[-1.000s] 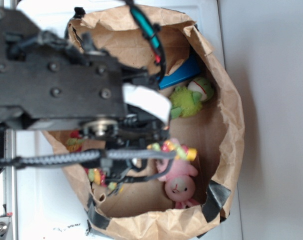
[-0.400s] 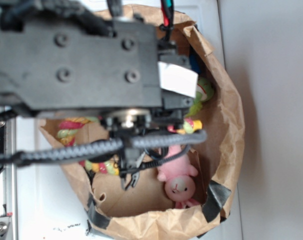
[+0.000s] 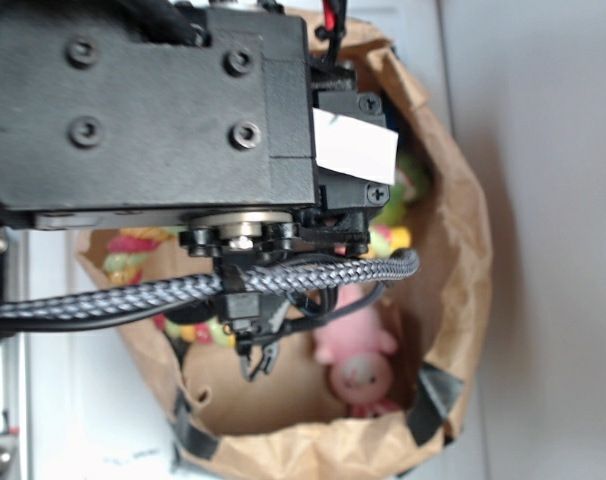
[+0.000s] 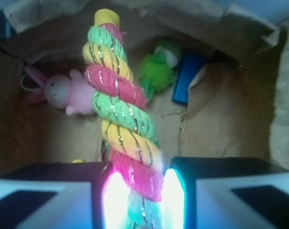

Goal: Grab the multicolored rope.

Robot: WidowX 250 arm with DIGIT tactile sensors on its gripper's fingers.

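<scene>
One large black robot arm [image 3: 143, 110] fills most of the exterior view, hanging over an open brown paper bag [image 3: 453, 250] that stands on a pale table [image 3: 543, 200]. Inside the bag, the multicolored rope [image 4: 120, 119] is the longest item: in the wrist view its twisted pink, yellow and green strands rise from between the two fingers [image 4: 82, 195], which are pinching it around its middle. The gripper [image 4: 139, 200] appears closed firmly on it, the rope bulging slightly at the pinch. Behind the rope lie a pink plush bunny [image 4: 63, 93], a green plush toy [image 4: 159, 69] and a small blue block [image 4: 185, 81] against the bag's back wall.

The hold sits near the rope's middle, but the soft twist could slide out under its own hanging weight. The trailing length might also drag on the bag's wall and tip the bag.
</scene>
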